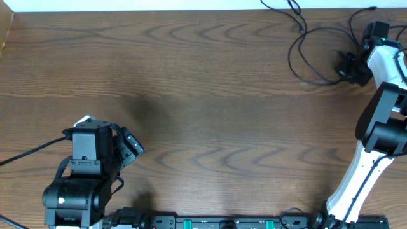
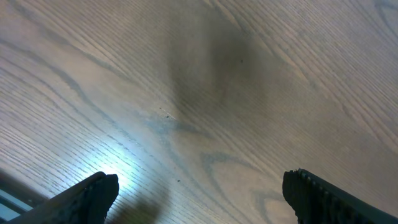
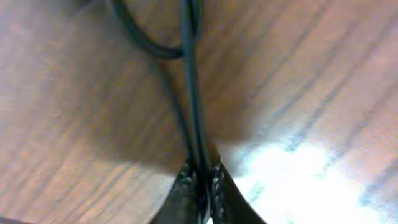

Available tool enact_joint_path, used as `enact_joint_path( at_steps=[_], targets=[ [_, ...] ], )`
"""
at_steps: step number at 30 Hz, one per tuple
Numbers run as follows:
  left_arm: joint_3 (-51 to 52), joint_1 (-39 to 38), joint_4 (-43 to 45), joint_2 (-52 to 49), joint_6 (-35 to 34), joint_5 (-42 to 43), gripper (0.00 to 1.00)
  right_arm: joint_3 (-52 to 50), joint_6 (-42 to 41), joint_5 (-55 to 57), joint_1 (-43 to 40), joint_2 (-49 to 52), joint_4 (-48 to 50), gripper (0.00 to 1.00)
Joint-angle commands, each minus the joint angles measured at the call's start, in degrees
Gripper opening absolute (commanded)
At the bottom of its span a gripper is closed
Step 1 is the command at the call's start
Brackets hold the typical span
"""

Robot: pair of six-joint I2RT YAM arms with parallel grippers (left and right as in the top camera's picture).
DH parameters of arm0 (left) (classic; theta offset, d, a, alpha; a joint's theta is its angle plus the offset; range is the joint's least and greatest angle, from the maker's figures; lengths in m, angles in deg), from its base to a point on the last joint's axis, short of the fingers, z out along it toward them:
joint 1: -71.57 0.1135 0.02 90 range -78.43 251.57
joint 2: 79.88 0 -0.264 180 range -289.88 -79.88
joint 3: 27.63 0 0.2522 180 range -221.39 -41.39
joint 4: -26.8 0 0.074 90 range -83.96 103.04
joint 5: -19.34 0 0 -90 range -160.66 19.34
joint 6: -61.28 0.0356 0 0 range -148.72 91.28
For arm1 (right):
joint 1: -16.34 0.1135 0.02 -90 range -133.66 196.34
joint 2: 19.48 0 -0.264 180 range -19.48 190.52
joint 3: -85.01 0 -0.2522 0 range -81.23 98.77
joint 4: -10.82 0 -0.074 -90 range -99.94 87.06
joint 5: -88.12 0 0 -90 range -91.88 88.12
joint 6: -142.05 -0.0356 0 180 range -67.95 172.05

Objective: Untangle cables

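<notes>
Thin black cables lie looped at the table's far right corner, some strands running off the back edge. My right gripper sits at the right end of those loops. The right wrist view shows it shut on a black cable that runs straight up from between the fingertips to a loop on the wood. My left gripper rests near the front left, far from the cables. Its fingers stand wide apart over bare wood with nothing between them.
The wooden table fills the overhead view. A white wall edge borders the back. Thick black arm wiring trails off to the left of the left arm base. A rail with connectors runs along the front edge.
</notes>
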Motion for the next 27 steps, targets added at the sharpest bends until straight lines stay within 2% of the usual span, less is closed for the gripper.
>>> enact_joint_path(
  at_steps=[1,5,10,12,15,23,27],
  targets=[
    [0.2,0.2,-0.2,-0.1,-0.1,-0.8,0.91,-2.3,0.2,-5.6,1.6,2.6,2.2,0.01],
    [0.2,0.2,-0.2,-0.1,-0.1,-0.7,0.91,0.2,3.6,-17.5,2.7,2.6,9.9,0.01],
    [0.2,0.2,-0.2,-0.1,-0.1,-0.8,0.91,7.2,4.2,-23.0,4.5,2.6,19.3,0.01],
    [0.2,0.2,-0.2,-0.1,-0.1,-0.8,0.91,10.0,5.4,-20.2,5.9,2.6,23.1,0.01],
    [0.2,0.2,-0.2,-0.1,-0.1,-0.8,0.91,12.8,7.0,-9.4,8.6,2.6,27.5,0.01],
    [0.2,0.2,-0.2,-0.1,-0.1,-0.8,0.91,12.9,17.8,12.4,13.8,3.9,41.7,0.01],
    [0.2,0.2,-0.2,-0.1,-0.1,-0.7,0.91,12.9,22.9,12.8,13.9,5.5,45.0,0.01]
  ],
)
